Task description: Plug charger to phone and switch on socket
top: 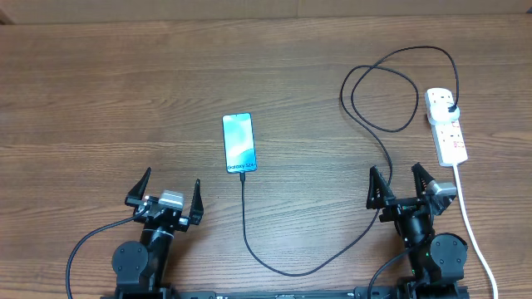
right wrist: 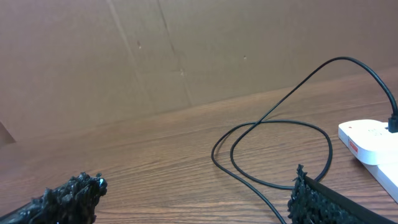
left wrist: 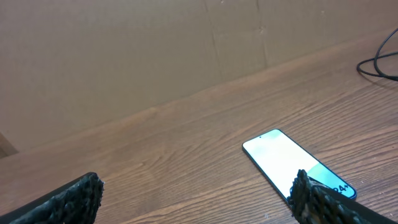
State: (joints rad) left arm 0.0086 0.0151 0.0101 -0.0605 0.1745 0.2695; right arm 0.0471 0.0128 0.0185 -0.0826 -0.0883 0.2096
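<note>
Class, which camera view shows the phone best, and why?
Overhead: the whole phone lies flat, screen lit, with the cable reaching its near end. The left wrist view shows it slanted, one corner hidden behind a finger. The right wrist view does not show it.

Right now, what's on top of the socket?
The charger's plug sits in the socket at its far end; small red switches show along one edge. The outlet under the plug is covered.

overhead: top-down, far | wrists: low, forward | shared: phone (top: 238,143), charger (top: 243,208)
</note>
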